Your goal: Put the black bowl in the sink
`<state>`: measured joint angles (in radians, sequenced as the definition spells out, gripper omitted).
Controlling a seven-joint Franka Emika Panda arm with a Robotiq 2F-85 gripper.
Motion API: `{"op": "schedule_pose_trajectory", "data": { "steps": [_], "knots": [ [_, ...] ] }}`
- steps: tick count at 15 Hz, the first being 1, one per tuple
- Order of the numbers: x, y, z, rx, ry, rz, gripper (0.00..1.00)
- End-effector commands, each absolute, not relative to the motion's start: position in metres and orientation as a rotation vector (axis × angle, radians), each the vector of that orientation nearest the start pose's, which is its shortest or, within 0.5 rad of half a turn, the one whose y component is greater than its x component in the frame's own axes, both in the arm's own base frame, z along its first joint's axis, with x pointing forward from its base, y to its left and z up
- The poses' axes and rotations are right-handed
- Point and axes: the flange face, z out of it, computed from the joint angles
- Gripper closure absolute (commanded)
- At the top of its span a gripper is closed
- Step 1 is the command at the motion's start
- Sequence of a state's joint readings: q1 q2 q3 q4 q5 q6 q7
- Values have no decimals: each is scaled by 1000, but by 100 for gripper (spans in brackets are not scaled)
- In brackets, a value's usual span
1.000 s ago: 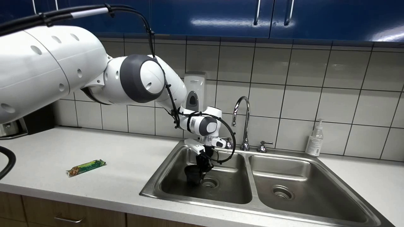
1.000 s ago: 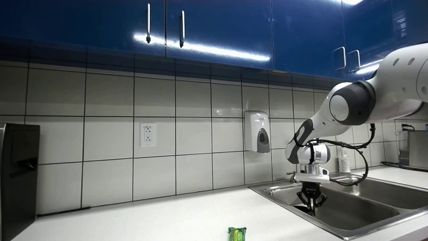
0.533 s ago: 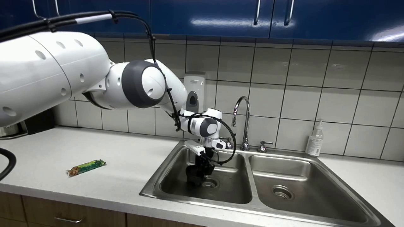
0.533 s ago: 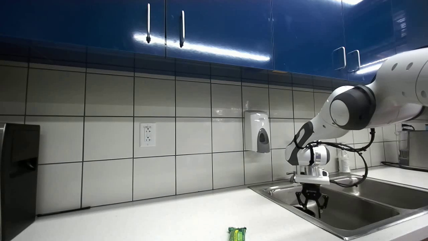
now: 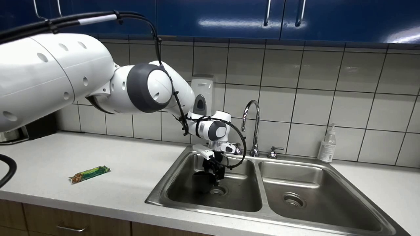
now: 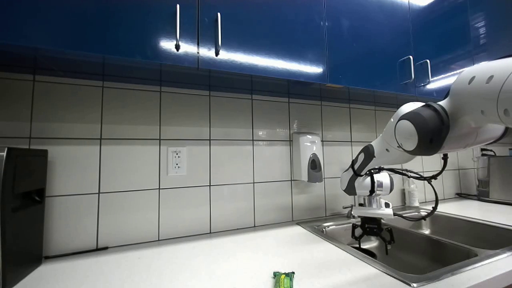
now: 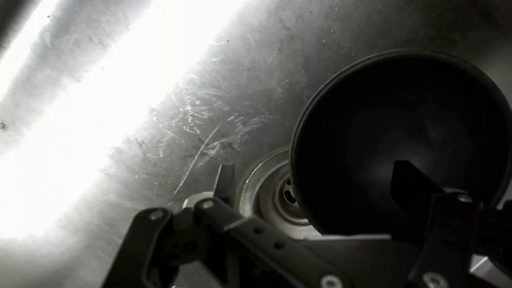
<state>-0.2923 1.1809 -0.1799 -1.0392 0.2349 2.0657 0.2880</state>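
The black gripper (image 6: 373, 249) hangs spread, one finger (image 7: 413, 188) over the round black bowl (image 5: 200, 183) to its left in the steel sink (image 5: 239, 196)!

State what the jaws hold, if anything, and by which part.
Nothing is held. The jaws stand open, one over the inside of the black bowl, the other outside its rim; the bowl sits in the sink.

Bowl (image 7: 360, 120), fingers (image 7: 414, 192) black; sink (image 5: 239, 195) grey; cabinets (image 5: 220, 13) blue; packet (image 5: 89, 174) green, brown; wall (image 5: 315, 73) gridded.
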Motion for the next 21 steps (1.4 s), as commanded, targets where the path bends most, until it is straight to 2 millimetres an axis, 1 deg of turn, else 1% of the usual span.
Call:
{"op": "schedule_pose_trajectory", "data": {
  "steps": [1, 4, 5, 8, 11, 14, 17, 21],
  "knots": [
    [694, -296, 116, -2875, 1149, 198, 0],
    [694, -297, 127, -2881, 1135, 169, 0],
    [694, -297, 134, -2884, 1124, 149, 0],
    [695, -293, 160, -2906, 1074, 99, 0],
    [690, -286, 191, -2915, 1024, 63, 0],
    [679, -276, 220, -2927, 980, 58, 0],
    [663, -261, 248, -2950, 916, 82, 0],
    [640, -241, 279, -2984, 837, 100, 0]
  ]
}}
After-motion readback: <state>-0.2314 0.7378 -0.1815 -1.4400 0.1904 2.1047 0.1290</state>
